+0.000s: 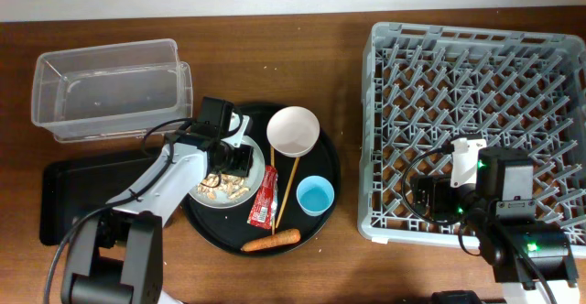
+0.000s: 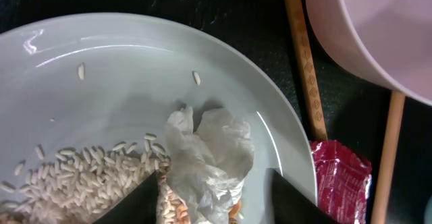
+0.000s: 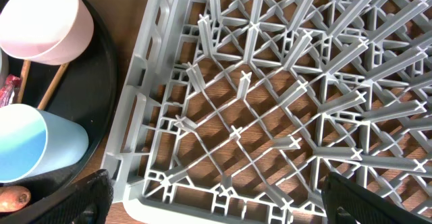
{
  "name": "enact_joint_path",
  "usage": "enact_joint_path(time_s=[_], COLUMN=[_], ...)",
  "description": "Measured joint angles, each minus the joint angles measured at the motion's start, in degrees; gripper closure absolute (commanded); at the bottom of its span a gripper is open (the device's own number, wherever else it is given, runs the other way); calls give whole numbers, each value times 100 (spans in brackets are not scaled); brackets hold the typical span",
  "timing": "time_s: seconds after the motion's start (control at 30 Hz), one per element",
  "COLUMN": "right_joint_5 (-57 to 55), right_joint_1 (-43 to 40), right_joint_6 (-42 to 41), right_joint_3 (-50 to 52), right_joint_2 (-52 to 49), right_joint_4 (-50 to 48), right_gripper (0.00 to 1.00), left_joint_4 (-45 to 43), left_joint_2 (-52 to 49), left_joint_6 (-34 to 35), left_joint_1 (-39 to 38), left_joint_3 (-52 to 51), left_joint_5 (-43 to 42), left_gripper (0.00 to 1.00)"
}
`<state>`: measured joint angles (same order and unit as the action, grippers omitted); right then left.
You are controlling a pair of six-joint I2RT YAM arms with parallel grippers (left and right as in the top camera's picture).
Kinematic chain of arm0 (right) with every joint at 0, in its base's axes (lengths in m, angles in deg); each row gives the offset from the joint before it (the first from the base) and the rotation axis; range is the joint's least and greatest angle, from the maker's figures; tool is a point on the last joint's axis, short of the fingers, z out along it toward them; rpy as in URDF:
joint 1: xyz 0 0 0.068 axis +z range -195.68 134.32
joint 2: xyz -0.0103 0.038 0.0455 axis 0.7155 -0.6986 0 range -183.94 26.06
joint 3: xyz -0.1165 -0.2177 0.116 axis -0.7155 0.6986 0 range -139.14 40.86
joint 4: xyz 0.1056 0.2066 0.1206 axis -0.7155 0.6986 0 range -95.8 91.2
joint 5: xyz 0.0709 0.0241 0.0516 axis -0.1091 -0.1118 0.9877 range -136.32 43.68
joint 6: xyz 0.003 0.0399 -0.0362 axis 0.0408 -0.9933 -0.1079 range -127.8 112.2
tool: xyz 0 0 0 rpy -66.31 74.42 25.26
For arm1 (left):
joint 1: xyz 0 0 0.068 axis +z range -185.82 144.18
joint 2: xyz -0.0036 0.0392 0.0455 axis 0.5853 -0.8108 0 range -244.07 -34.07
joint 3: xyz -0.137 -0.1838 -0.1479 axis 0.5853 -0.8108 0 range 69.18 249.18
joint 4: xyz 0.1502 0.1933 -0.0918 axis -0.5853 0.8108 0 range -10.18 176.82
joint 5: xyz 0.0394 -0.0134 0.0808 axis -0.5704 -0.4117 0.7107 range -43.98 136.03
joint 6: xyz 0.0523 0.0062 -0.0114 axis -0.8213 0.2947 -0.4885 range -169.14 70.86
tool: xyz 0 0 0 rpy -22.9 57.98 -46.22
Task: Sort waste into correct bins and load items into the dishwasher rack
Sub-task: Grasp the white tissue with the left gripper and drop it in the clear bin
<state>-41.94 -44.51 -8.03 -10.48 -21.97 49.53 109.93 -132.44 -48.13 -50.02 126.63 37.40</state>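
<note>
The left hand [image 2: 212,204] is half open around the white tissue [image 2: 209,153], low in the frame on the plate [image 2: 135,69]. It should pinch just the tissue, not the food bits [image 2: 74,177]. The right hand [image 3: 233,197] hangs spread over the rack [image 3: 270,116].

Overhead: even, fairly bright light from above, so we get only short soft shadows. Worktop [image 1: 275,29] has a mild sheen; clear tub [image 1: 105,93] picks up pale reflections.

Left wrist view is dimmer & v. close. Plate [image 2: 135,69] shows a small glare streak upper left, tissue [image 2: 209,156] throws a soft shadow, and bowl [image 2: 378,28] is blurred. Fingers [image 2: 135,200] of the left claw [image 2: 212,207] are dark, out of focus.

Right wrist view is sharper. Rack [image 3: 233,131] ribs cast crisp shadows on the wood below; right claw [image 3: 233,200] fingers [image 3: 88,197] are near-black blurs.
</note>
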Motion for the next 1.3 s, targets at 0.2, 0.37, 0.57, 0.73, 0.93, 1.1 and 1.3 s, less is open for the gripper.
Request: enact_joint_path(time_s=[0.2, 0.37, 0.57, 0.73, 0.93, 1.1, 1.3], right_joint_5=[0, 2, 0, 2, 2, 2, 2], right_joint_1=[0, 0, 0, 0, 0, 0, 0], right_joint_6=[-2, 2, 0, 0, 0, 0, 0], right_joint_3=[0, 0, 0, 0, 0, 0, -2], right_joint_2=[0, 0, 0, 0, 0, 0, -4], right_joint_4=[4, 9, 20, 20, 22, 15, 22], right_gripper=[2, 2, 2, 2, 2, 2, 2], left_joint_4=[-46, -192, -245, -232, -232, -944, -1910], left_joint_2=[0, 0, 0, 0, 688, 955, 540], left_joint_6=[9, 9, -15, 9, 9, 7, 7], left_joint_1=[0, 0, 0, 0, 741, 1917, 2367], left_joint_3=[0, 0, 0, 33, 839, 1121, 1126], left_joint_5=[2, 153, 201, 201, 212, 444, 483], left_gripper=[62, 69, 99, 100, 98, 91, 32])
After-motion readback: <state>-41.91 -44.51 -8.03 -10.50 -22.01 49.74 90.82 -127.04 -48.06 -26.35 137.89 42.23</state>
